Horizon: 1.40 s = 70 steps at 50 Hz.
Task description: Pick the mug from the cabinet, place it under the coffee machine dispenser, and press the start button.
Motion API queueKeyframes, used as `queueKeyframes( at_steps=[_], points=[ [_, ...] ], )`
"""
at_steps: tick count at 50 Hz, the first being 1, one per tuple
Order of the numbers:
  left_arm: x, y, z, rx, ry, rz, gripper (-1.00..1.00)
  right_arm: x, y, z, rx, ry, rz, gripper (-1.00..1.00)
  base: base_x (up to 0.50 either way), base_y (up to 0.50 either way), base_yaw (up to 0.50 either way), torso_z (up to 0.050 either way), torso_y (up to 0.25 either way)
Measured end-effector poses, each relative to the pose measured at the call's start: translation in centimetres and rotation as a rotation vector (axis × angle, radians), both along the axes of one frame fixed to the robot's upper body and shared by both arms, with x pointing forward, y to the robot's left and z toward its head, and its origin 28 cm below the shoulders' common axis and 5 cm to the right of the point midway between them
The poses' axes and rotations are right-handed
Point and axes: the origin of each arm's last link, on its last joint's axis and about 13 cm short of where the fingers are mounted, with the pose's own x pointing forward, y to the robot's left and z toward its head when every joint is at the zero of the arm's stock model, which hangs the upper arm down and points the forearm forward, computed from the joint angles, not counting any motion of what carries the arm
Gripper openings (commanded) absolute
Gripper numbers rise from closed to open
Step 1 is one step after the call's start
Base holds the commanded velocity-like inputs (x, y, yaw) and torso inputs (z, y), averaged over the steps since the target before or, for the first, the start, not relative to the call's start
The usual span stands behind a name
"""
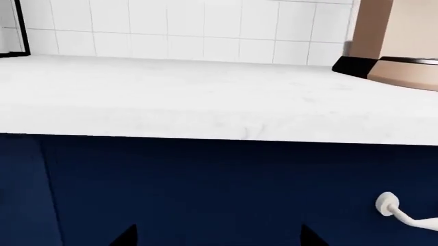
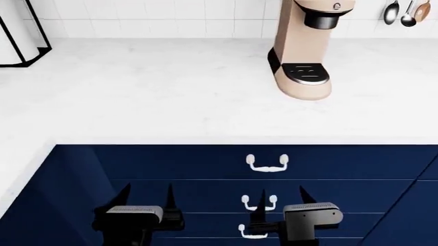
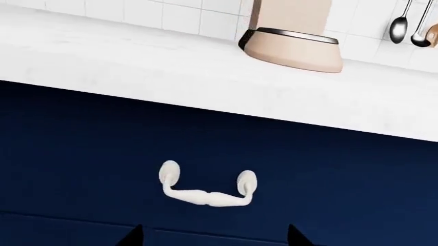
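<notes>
- We see our left pincer (image 2: 145, 197) low in the head view, its two dark fingertips spread apart with nothing between them, hanging in front of the navy drawer fronts (image 2: 205, 164).
- Our right pincer (image 2: 281, 199) sits beside it at about the same height, also spread wide and empty; in the head view its inner fingertip overlaps a white drawer handle (image 2: 259, 203), though we cannot tell whether it touches.
- In each wrist view only the two dark tips show at the lower edge, apart from one another, facing the blue cabinet front below the white tabletop (image 2: 171, 92).
- The coffee machine (image 2: 308, 46) stands upright on the tabletop at the far right, against the tiled wall (image 2: 171, 15); its black dispenser (image 2: 321, 19) juts out above the round black drip tray (image 2: 305, 73), and nothing stands on that tray.
- We find the mug in none of the three views.
- The uppermost white handle (image 3: 207, 187) sits on the top drawer, centred before the right wrist camera.
- Spoons (image 2: 403, 13) hang on the wall to the right of the machine.
- A black-framed stand (image 2: 24, 36) stands at the far left of the tabletop.
</notes>
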Motion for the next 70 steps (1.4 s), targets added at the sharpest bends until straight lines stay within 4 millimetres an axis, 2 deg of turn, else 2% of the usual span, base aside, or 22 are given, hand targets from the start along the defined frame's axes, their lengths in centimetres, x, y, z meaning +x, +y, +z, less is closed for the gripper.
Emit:
queueKeyframes(
  at_steps=[7, 9, 11, 15, 20, 25, 28, 30, 35, 40, 47, 52, 62, 70],
  points=[
    [0.1, 0.1, 0.0, 0.013, -0.013, 0.002, 1.00, 0.0, 0.1, 0.3, 0.017, -0.013, 0.007, 1.00, 0.01, 0.20, 0.00, 0.000, 0.000],
    [0.5, 0.0, 0.5, 0.012, -0.039, 0.003, 1.00, 0.1, 0.0, 1.3, 0.000, -0.043, 0.008, 1.00, 0.00, 0.00, 0.00, 0.000, 0.000],
    [1.4, 0.0, 2.0, 0.000, -0.085, 0.008, 1.00, 0.6, -0.2, 3.5, -0.033, -0.095, 0.020, 1.00, 0.00, 0.00, 0.00, 0.000, 0.000],
    [5.5, 0.0, 7.7, -0.027, -0.207, 0.032, 1.00, 3.1, -0.6, 11.3, -0.150, -0.274, 0.089, 1.00, 0.00, 0.00, 0.00, 0.000, 0.000],
    [11.8, -0.1, 16.1, -0.006, -0.352, 0.067, 1.00, 7.3, -2.2, 20.8, -0.234, -0.349, 0.066, 1.00, 0.00, 0.00, 0.00, 0.000, 0.000],
    [17.5, -0.2, 22.9, 0.040, -0.436, 0.123, 1.00, 11.1, -3.8, 32.5, -0.258, -0.498, -0.019, 1.00, 0.00, 0.00, 0.00, 0.000, 0.000],
    [20.2, 0.0, 25.3, 0.070, -0.421, 0.162, 1.00, 11.8, -4.6, 38.4, -0.236, -0.549, -0.062, 1.00, 0.00, 0.00, 0.00, 0.000, 0.000],
    [21.3, 0.1, 26.3, 0.092, -0.403, 0.183, 1.00, 11.9, -5.2, 41.5, -0.212, -0.570, -0.078, 1.00, 0.00, 0.00, 0.00, 0.000, 0.000],
    [22.8, 0.4, 28.0, 0.144, -0.362, 0.219, 1.00, 11.5, -6.1, 46.9, -0.141, -0.590, -0.089, 1.00, 0.00, 0.00, 0.00, 0.000, 0.000],
    [23.4, 0.6, 29.0, 0.183, -0.334, 0.240, 1.00, 11.0, -6.6, 49.8, -0.086, -0.586, -0.079, 1.00, 0.00, 0.00, 0.00, 0.000, 0.000],
    [23.7, 0.7, 29.8, 0.218, -0.310, 0.248, 1.00, 10.4, -7.2, 51.7, -0.042, -0.579, -0.074, 1.00, 0.00, 0.25, 0.00, 0.000, 0.000],
    [23.8, 0.9, 30.1, 0.235, -0.300, 0.255, 1.00, 10.1, -7.3, 52.3, -0.028, -0.572, -0.064, 1.00, 0.00, 0.50, 0.00, 0.000, 0.000],
    [23.8, 1.2, 30.2, 0.255, -0.287, 0.264, 1.00, 10.0, -7.3, 52.7, -0.035, -0.557, -0.039, 1.00, 0.00, 0.00, 0.00, 0.000, 0.000],
    [23.8, 1.2, 30.3, 0.263, -0.283, 0.264, 1.00, 9.8, -7.5, 52.8, -0.028, -0.550, -0.025, 1.00, 0.50, 0.00, 0.00, 0.000, 0.000]
  ],
)
